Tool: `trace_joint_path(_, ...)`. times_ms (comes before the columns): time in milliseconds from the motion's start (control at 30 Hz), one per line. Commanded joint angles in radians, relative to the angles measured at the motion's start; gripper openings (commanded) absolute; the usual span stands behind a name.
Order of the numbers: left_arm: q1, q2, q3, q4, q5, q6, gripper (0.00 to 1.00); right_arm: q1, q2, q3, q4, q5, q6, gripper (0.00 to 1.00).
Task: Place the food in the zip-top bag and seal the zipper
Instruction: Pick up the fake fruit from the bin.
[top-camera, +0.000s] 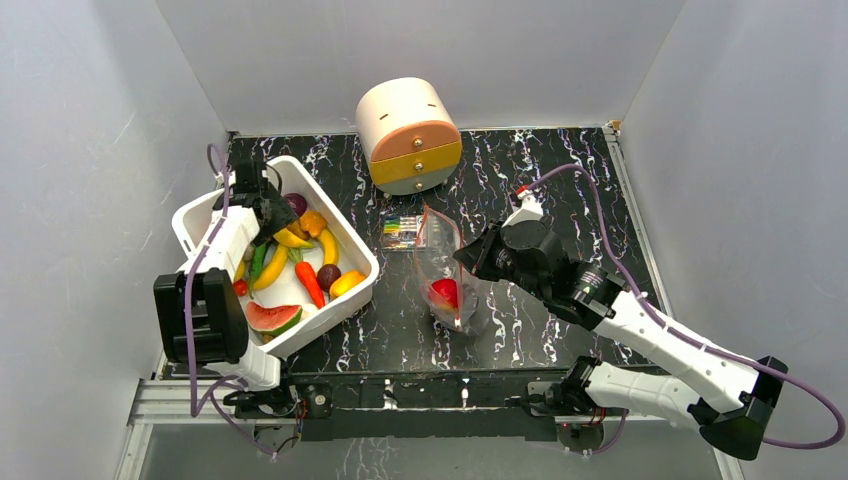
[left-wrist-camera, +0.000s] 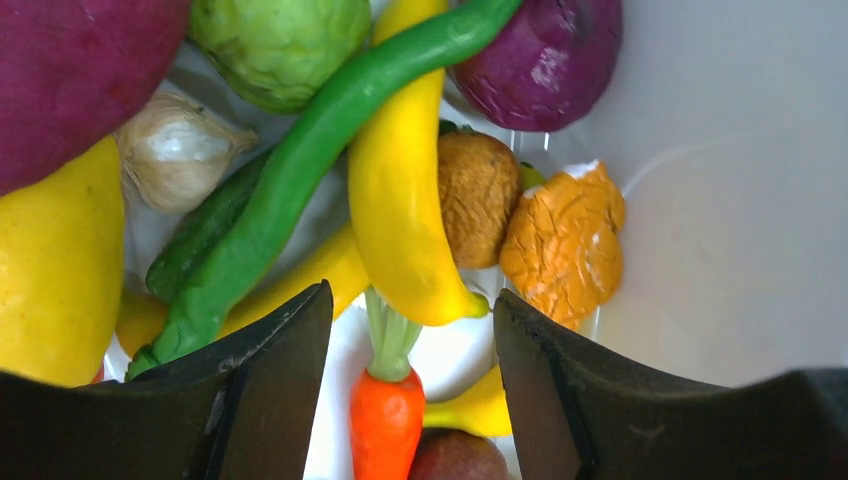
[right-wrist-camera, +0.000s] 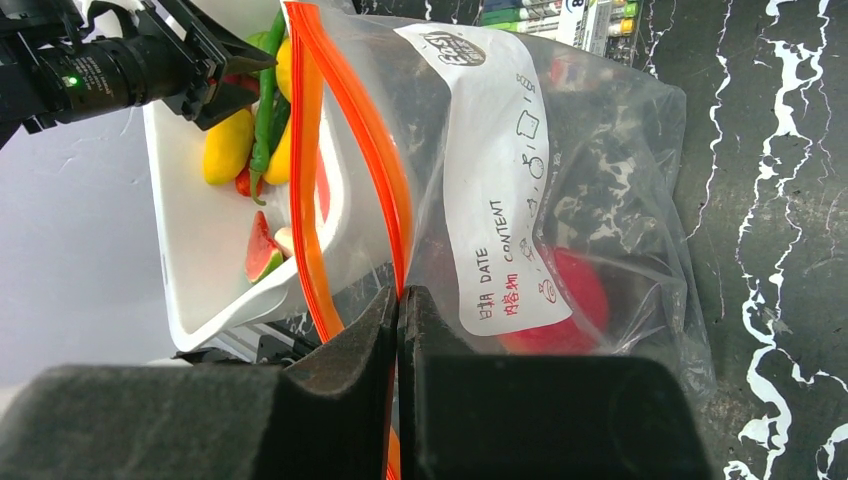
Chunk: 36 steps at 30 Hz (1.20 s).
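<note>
Top view, white bin: you find it on the left of the table, holding the loose food, among it an orange carrot and a watermelon slice.
Top view, left end effector: it hangs inside the bin's far end, over the pieces.
Top view, zip-top bag: it is held up over mid-table, right of the bin and apart from it, with one red piece inside; your right end effector meets its right edge.
Top view, surroundings: a pack of pens lies just beyond the bag, and a round drawer unit stands at the back.
Left wrist view, left end effector: the fingers are spread and grip nothing; the carrot's green top lies between them.
Left wrist view, bin contents: a yellow banana crossed by a long green bean, a garlic bulb, a green cabbage, a purple piece and a crinkled orange piece.
Right wrist view, right end effector: the fingers are pressed together, pinching one strip of the zipper; beyond the pinch the two orange strips part, so the mouth stands open.
Right wrist view, label: you can read "DATE" and "CONTENT" on this white panel on the bag; the round logo is hard to read.
</note>
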Motion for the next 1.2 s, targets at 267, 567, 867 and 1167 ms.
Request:
trace_joint_path(267,0.105,0.089,-0.006,0.064,0.153,0.014,0.54,0.001,0.019,0.034,0.044,-0.008,-0.019,0.0)
trace_joint_path(567,0.115,0.134,0.005,0.053,0.198,0.017,0.55,0.001,0.027,0.046,0.042,-0.007,-0.023,0.0)
trace_joint_path(867,0.118,0.094,-0.015,0.032,0.21,0.013,0.32,0.001,-0.011,0.024,0.03,0.005,-0.018,0.0)
trace_joint_path(1167,0.117,-0.085,-0.073,-0.025,0.267,-0.001,0.23,0.001,-0.008,0.005,0.058,-0.023,-0.004,0.0)
